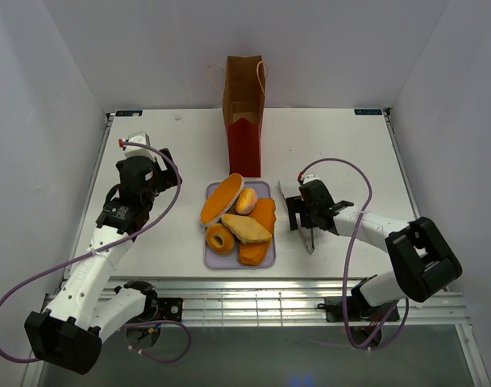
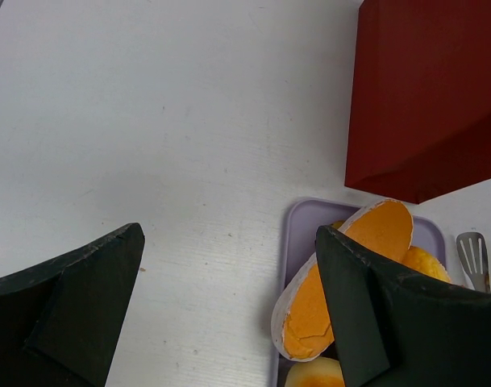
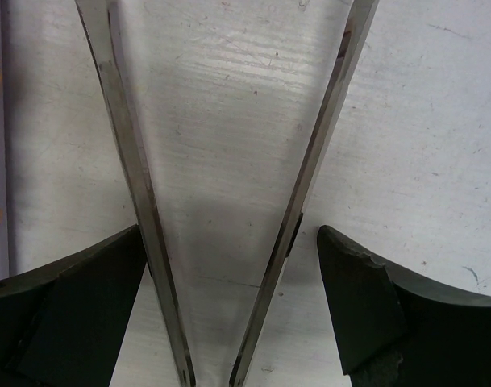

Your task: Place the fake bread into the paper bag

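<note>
though the worktop [image 1: 164,145] holds the paper bag [image 1: 243,121] upright at its far side, the lavender tray [image 1: 213,258] before it and the fake bread [image 1: 247,227] heaped on that, both gape — left pincer [image 2: 229,234] empty, right pincer [image 3: 229,234] straddling metal tongs [image 3: 128,161] — i'd squeeze evenly, centred.

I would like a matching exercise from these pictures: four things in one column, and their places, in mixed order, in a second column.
1. bag
2. donut
3. tongs
4. left gripper

A. on the tray, at its near-left corner
B. above the bare table, left of the tray
C. standing upright beyond the tray
D. lying on the table, right of the tray

Pairs: 1-C, 2-A, 3-D, 4-B
</note>
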Controlling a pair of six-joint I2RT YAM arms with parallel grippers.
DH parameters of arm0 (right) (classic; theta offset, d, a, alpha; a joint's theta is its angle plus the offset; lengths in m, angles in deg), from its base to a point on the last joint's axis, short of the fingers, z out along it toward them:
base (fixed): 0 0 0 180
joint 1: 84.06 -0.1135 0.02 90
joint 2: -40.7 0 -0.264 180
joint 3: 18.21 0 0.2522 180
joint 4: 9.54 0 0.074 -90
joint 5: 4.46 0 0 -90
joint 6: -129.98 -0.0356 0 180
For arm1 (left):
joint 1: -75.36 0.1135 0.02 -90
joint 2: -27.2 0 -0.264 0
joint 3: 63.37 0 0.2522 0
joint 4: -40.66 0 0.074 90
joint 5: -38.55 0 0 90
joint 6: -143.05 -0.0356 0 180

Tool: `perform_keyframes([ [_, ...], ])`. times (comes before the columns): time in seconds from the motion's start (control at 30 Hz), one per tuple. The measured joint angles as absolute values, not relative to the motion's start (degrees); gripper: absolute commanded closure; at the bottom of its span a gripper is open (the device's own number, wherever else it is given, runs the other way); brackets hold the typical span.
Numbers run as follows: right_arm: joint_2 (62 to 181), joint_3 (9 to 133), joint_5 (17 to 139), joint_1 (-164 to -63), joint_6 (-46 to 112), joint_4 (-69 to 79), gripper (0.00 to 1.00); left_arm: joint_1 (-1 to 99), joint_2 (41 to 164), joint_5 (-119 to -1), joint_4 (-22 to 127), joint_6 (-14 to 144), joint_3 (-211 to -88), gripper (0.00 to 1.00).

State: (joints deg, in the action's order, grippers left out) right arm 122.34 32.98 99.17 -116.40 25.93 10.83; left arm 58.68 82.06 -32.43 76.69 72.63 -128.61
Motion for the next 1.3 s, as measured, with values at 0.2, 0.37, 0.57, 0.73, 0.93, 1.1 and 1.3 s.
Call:
perform_keyframes([
  [0.2,123.37,33.81,100.81,-116.62,24.47,12.3,0.08,58.63,81.97,-32.47,76.69,72.63,-128.63,0.02],
  [0.37,123.61,34.12,101.94,-116.73,23.53,12.8,0.07,58.63,81.62,-32.47,76.69,72.63,-128.63,0.02],
  [0.57,123.81,34.14,101.48,-116.71,23.14,12.43,0.03,58.35,81.51,-32.45,76.69,72.63,-128.63,0.02],
  [0.73,124.62,34.6,100.76,-116.71,22.81,11.71,0.04,58.22,81.49,-32.45,76.69,72.63,-128.63,0.02],
  [0.93,124.81,34.79,100.57,-116.71,22.79,11.62,0.16,57.95,81.49,-32.45,76.66,72.63,-128.63,0.02],
  [1.1,124.81,34.79,100.7,-116.71,22.61,11.64,0.16,57.74,81.49,-32.47,76.66,72.63,-128.63,0.02],
  [1.3,124.81,34.79,100.85,-116.71,22.55,11.66,0.21,57.54,81.49,-32.47,76.66,72.63,-128.63,0.02],
])
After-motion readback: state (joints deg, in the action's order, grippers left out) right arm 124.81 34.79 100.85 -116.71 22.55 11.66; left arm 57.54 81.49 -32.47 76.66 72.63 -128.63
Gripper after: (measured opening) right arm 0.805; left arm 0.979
